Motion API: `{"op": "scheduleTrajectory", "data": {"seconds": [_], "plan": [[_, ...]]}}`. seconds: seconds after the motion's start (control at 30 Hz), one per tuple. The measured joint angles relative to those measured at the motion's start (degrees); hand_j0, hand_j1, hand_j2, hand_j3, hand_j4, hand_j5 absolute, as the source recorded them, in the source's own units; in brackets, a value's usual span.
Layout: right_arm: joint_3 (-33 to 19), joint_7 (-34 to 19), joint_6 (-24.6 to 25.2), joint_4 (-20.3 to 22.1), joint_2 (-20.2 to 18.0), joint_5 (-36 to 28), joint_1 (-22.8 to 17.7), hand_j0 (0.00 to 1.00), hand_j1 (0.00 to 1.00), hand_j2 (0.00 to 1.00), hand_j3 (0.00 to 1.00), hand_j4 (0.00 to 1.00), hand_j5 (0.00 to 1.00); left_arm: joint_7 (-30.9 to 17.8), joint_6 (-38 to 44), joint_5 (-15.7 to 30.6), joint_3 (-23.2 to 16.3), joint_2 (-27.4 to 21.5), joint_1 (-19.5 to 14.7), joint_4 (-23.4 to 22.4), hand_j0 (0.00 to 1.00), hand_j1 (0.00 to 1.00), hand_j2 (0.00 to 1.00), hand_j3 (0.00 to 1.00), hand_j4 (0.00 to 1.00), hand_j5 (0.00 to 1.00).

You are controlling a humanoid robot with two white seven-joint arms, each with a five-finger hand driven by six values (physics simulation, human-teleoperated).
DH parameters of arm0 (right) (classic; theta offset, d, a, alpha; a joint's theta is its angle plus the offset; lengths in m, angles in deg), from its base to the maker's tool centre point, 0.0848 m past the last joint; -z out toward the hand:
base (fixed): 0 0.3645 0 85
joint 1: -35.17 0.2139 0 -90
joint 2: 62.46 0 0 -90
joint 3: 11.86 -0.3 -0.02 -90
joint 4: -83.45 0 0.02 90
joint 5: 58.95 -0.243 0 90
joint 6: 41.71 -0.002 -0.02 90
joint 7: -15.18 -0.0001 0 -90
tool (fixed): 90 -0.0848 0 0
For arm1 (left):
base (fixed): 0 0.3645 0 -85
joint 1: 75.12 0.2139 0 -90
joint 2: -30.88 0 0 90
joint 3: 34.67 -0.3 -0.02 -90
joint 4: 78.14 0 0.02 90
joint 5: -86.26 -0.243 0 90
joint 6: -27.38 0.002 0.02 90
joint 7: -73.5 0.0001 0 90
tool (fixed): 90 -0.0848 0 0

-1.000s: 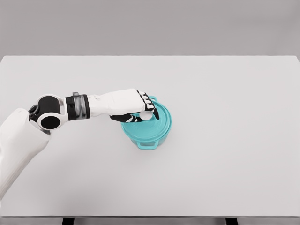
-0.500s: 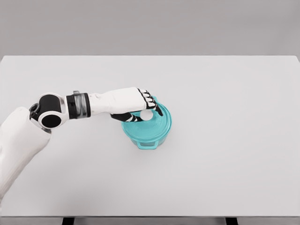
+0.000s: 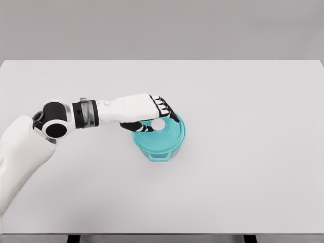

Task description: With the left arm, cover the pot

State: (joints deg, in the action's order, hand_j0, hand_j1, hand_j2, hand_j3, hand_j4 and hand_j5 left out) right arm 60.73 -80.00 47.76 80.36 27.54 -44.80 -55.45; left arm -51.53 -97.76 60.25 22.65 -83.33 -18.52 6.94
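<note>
table (image 3: pixel 243 192) bare and white nearest me. my left hand (image 3: pixel 147 112) reaches in from 9 o'clock, fingers (image 3: pixel 164 109) loosely spread above the white knob (image 3: pixel 158 124), gripping nothing. lid (image 3: pixel 164 134) sits on teal pot (image 3: pixel 161 150) at table centre.

A humanoid robot's left arm (image 3: pixel 30 152) enters from the lower left of the frame, clad in smooth white shells, its broad upper segment tapering to a rounded black joint (image 3: pixel 54 126) with a white circular cap. Beyond it, a black cuff (image 3: pixel 82 114) ringed by a grey metallic band leads to a white forearm cover. The left hand (image 3: pixel 152 115) is white-backed, its fingers (image 3: pixel 164 107) banded black and white, with black undersides
</note>
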Motion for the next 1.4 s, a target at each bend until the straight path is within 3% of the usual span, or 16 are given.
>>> {"op": "scheduleTrajectory", "data": {"seconds": [0.27,0.93,1.07,1.23,1.4], "plan": [[0.00,0.00,0.00,0.00,0.00,0.00,-0.09,1.00,1.00,1.00,1.00,1.00,1.00,0.00,0.01,0.06,0.21,-0.02,0.00,0.13,0.93,0.93,0.93,0.93,0.93,0.93],[0.00,0.00,0.00,0.00,0.00,0.00,-0.09,1.00,1.00,1.00,1.00,1.00,1.00,-0.01,-0.01,0.45,0.48,-0.06,-1.32,0.80,0.94,0.94,0.94,0.94,0.94,0.94],[0.00,0.00,0.00,-0.02,0.00,0.00,-0.09,1.00,1.00,1.00,1.00,1.00,1.00,-0.01,-0.02,0.69,0.59,-0.09,-1.49,0.92,0.99,0.99,0.99,0.99,0.99,0.99],[0.00,0.00,0.00,-0.01,0.00,0.00,-0.09,1.00,1.00,1.00,1.00,1.00,1.00,-0.01,-0.03,0.84,1.15,-0.45,-1.67,3.41,1.00,1.00,1.00,1.00,1.00,1.00],[0.00,0.00,0.00,-0.02,0.00,0.00,-0.09,1.00,1.00,1.00,1.00,1.00,1.00,-0.01,-0.02,1.17,4.43,-3.43,-0.97,7.33,1.00,1.00,1.00,1.00,1.00,1.00]]}}
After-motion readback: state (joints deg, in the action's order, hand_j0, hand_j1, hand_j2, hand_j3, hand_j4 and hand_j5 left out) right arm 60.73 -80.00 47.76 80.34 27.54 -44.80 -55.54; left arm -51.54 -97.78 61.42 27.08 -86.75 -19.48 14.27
